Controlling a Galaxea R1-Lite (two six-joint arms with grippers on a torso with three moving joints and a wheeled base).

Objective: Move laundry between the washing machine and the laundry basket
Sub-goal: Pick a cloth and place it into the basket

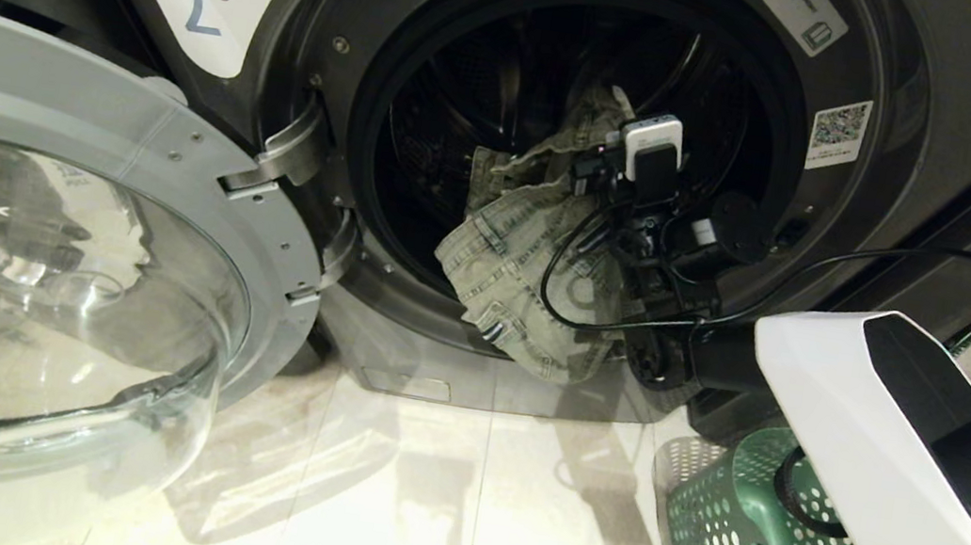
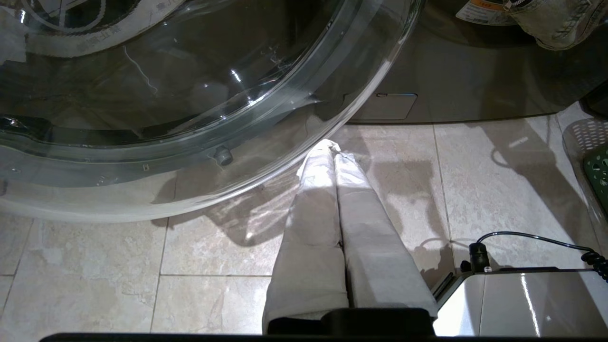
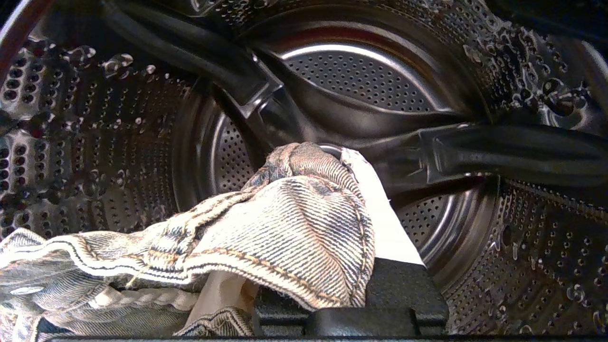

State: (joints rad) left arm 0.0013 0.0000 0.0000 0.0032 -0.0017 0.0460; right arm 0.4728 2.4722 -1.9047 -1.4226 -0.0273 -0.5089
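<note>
Perforated steel drum (image 3: 95, 156), ribbed grey-green denim garment (image 3: 294, 223) in right gripper's (image 3: 351, 156) jaws.

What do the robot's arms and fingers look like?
The right arm has a white angular shell with black parts, a black wrist, a small white camera box and looping black cables. The left gripper has two long fingers wrapped in pale cloth on a black base.

One garment (image 1: 515, 262), one open washing machine (image 1: 945, 109), one basket (image 1: 723, 544).

White-shelled right arm (image 1: 870, 441) with black joints, looped black cable (image 1: 877, 261), white-capped wrist camera (image 1: 654, 144).
</note>
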